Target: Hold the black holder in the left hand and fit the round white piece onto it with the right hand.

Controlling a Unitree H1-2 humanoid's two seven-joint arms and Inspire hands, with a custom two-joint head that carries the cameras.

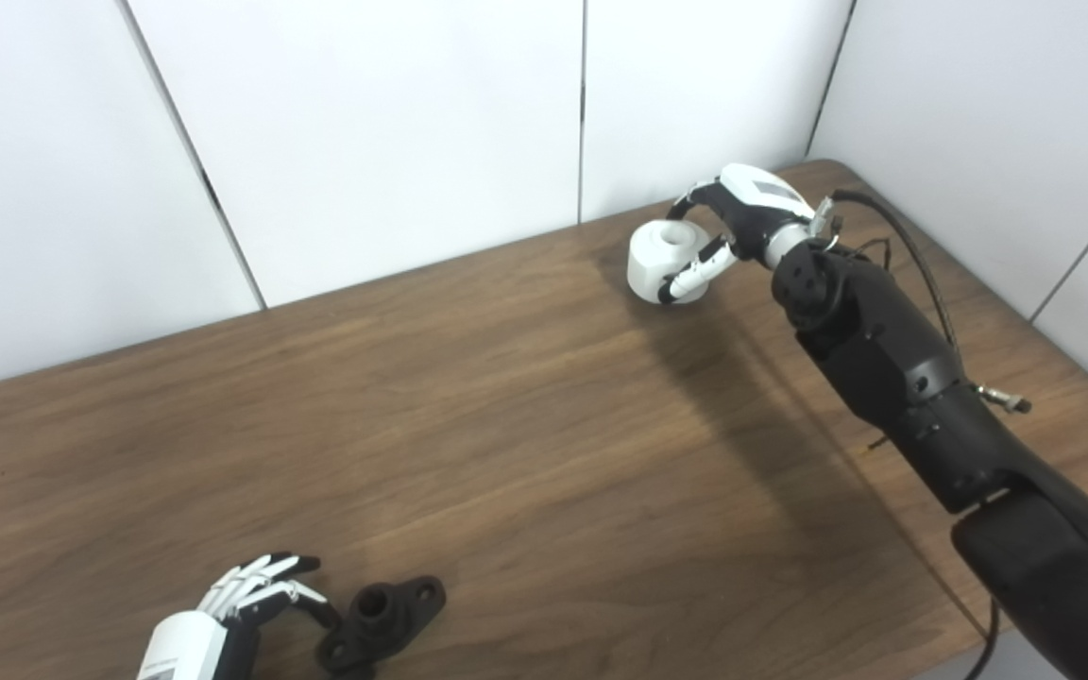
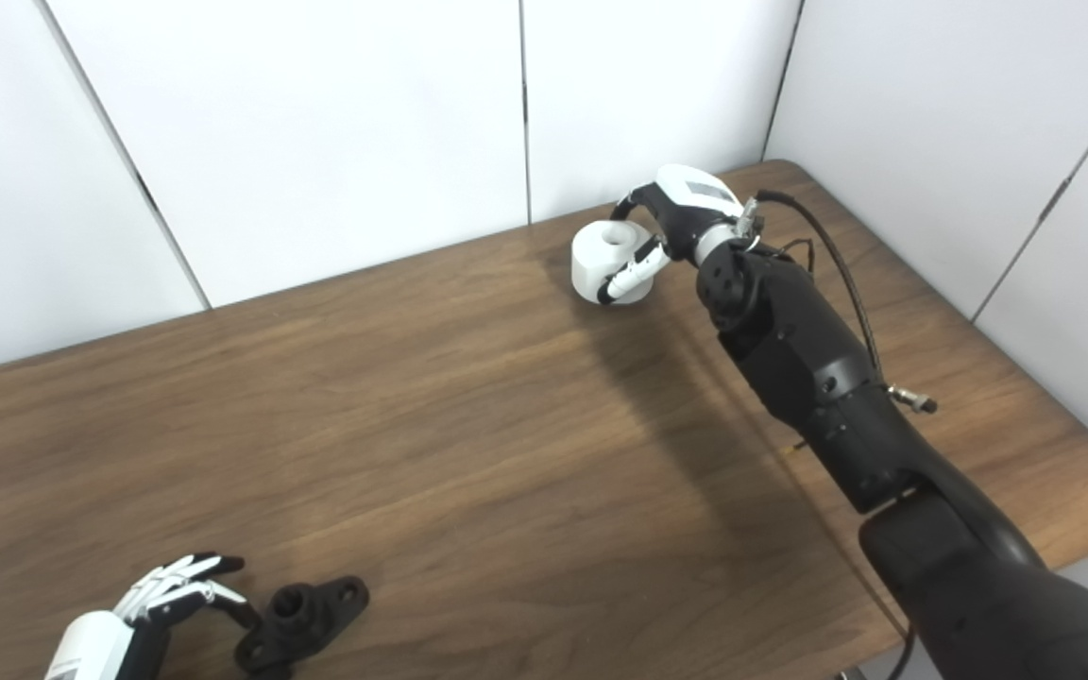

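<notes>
The round white piece (image 1: pixel 659 262), a short cylinder with a hole in its top, stands on the table near the far edge. My right hand (image 1: pixel 725 231) wraps around it, fingers behind and thumb across its front. The black holder (image 1: pixel 380 622), a flanged piece with a raised socket and screw holes, lies flat near the front left edge. My left hand (image 1: pixel 240 614) rests just left of it with fingers close together; its thumb reaches to the holder's near side without closing on it.
The brown wooden table (image 1: pixel 506 425) ends at a white panelled wall (image 1: pixel 365 123) behind and on the right. My right forearm (image 1: pixel 893 378) crosses the table's right side, with a black cable (image 1: pixel 903 236) looping beside it.
</notes>
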